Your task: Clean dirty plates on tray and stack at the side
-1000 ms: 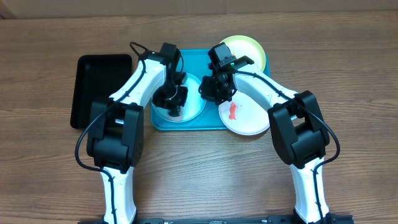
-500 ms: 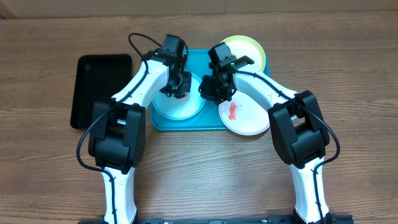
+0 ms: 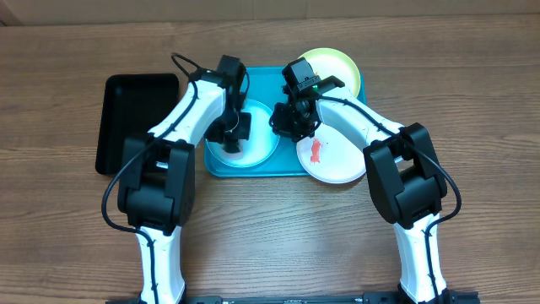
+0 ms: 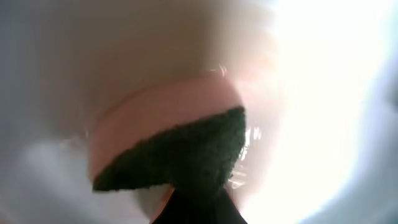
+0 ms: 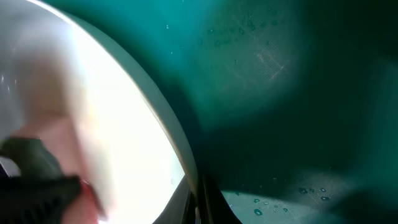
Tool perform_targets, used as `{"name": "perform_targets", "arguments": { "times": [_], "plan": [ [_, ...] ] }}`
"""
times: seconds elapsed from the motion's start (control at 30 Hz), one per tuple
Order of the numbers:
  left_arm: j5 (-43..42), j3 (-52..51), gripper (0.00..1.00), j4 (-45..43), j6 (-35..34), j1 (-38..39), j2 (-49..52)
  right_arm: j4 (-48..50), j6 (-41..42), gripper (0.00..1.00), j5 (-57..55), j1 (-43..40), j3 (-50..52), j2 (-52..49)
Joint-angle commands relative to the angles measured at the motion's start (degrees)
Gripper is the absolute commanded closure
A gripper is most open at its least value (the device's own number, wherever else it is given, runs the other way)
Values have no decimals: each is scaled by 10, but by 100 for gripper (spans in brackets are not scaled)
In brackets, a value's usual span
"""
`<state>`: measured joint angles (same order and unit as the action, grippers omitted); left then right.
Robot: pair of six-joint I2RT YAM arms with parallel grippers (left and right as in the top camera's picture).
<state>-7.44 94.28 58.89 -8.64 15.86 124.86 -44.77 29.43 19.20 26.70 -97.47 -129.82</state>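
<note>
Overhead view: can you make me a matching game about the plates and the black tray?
1. light blue round plastic plate
2. white round plastic plate
3. yellow-green round plastic plate
4. black rectangular tray

A. red-orange smear
B. far corner of the turquoise rectangular tray
C. beside the turquoise tray
D. under left gripper

Pairs: 1-D, 2-A, 3-B, 4-C
</note>
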Motion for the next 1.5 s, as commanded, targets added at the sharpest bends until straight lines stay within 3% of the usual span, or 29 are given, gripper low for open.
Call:
{"name": "perform_targets", "arguments": {
  "times": [0.0,0.13,0.3,0.67,1.1,1.47],
  "plan": [
    [-196,-3,96,-20,90,7,15,5,8,96,4,2,7,-12],
    [-188,-3,96,-83,72,5,15,3,8,96,4,2,7,-12],
    [-113,20,96,-123,-8,-18,15,0,8,96,4,2,7,-12],
    [-68,239,96,55,-28,-101,14,-29,5,96,-36,2,-15,4],
    [-43,259,96,80,-28,-98,15,-135,-18,96,-419,46,-84,111],
    [-40,259,96,80,-28,-98,15,-183,-3,96,-757,136,-84,123]
  ]
}}
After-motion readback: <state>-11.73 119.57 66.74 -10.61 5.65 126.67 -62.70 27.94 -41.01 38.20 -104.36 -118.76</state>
